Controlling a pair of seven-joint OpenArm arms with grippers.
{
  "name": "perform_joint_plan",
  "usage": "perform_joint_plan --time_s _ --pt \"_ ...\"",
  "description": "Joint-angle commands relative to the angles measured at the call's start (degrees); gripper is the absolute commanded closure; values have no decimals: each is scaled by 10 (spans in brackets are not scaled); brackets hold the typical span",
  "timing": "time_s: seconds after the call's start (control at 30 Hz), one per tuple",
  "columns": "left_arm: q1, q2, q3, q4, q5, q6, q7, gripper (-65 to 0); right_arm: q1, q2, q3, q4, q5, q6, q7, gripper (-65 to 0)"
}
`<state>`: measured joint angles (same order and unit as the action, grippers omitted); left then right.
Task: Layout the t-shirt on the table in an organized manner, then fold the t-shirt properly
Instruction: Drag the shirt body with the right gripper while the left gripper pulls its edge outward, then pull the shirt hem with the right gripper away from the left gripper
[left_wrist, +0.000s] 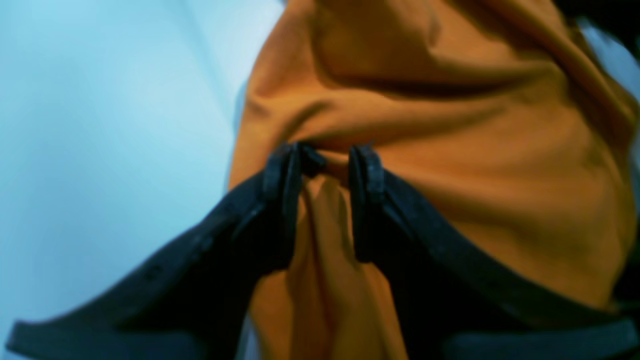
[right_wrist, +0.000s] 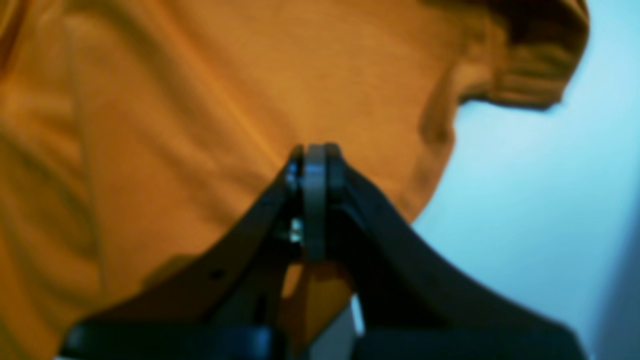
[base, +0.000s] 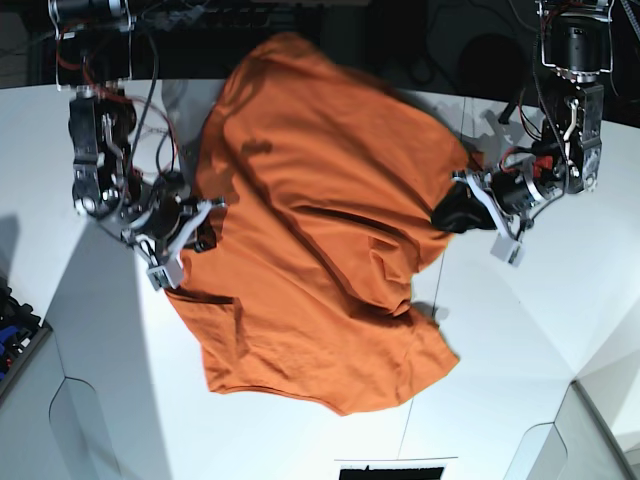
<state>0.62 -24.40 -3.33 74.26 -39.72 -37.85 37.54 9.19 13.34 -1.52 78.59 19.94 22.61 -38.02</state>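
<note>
The orange t-shirt (base: 320, 250) lies rumpled across the middle of the white table (base: 520, 340), stretched between both arms. On the right of the base view, my left gripper (base: 455, 215) is part open at the shirt's edge. In the left wrist view a bunched fold of the t-shirt (left_wrist: 450, 125) sits between the jaws of that gripper (left_wrist: 327, 155). On the left of the base view, my right gripper (base: 200, 222) holds the opposite edge. The right wrist view shows this gripper (right_wrist: 315, 150) pressed tight together on the t-shirt (right_wrist: 200, 100) near its hem.
A thin dark seam line (base: 425, 370) crosses the table below the shirt. A blue object (base: 10, 320) sits at the left edge, off the tabletop. Cables and arm mounts (base: 100, 40) stand along the back edge. A dark strip (base: 385, 472) shows at the bottom edge.
</note>
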Motion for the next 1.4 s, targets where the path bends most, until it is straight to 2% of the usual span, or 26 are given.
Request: perform_joint_plan --time_s 0.0,0.13,0.2,0.27,0.33,0.47,0.67,0.77,0.8,0.83,0.87,0.97,1.13,1.37 --pt "-15 -14 -1 -12 35 23 25 -211 -15 3 7 24 -4 1 -17 0" --pt "-56 -31 -1 -36 19 14 45 -211 -61 -9 39 102 -4 1 -7 0" --pt "-73 -39 -1 -35 -39 -22 99 -211 -59 -17 52 120 -3 1 -6 0" --pt "-78 -46 -1 -31 -97 -22 136 -211 -48 -26 57 125 2 1 2 0" --pt "-75 -51 -1 -18 -125 -22 142 -211 -31 -34 58 123 -2 1 15 0" --pt "-64 -51 -1 17 -129 -22 142 -211 12 -49 58 115 -35 1 23 0" --pt "-31 -51 -1 50 -137 -22 142 -211 90 -50 51 42 -77 2 39 0" --pt "-10 -51 -1 50 -137 -22 134 -211 126 -50 35 -10 -105 -3 58 -290" --pt "-4 -51 -1 50 -137 -22 128 -211 137 -50 28 -27 -114 -3 68 -361" --pt "1 -49 -1 50 -136 -22 124 -211 147 -50 19 -42 -122 -5 75 -403" --pt "5 -48 -1 50 -137 -22 121 -211 155 -50 7 -54 -123 -9 81 -418" --pt "7 -40 -1 50 -134 -22 125 -211 174 -53 -40 -76 -145 -56 95 -417" --pt "7 -37 -1 50 -132 -22 125 -211 179 -98 -103 -77 -249 -195 95 -417" --pt "7 -37 -1 50 -132 -22 127 -211 184 -153 -146 -127 -360 -291 90 -416"
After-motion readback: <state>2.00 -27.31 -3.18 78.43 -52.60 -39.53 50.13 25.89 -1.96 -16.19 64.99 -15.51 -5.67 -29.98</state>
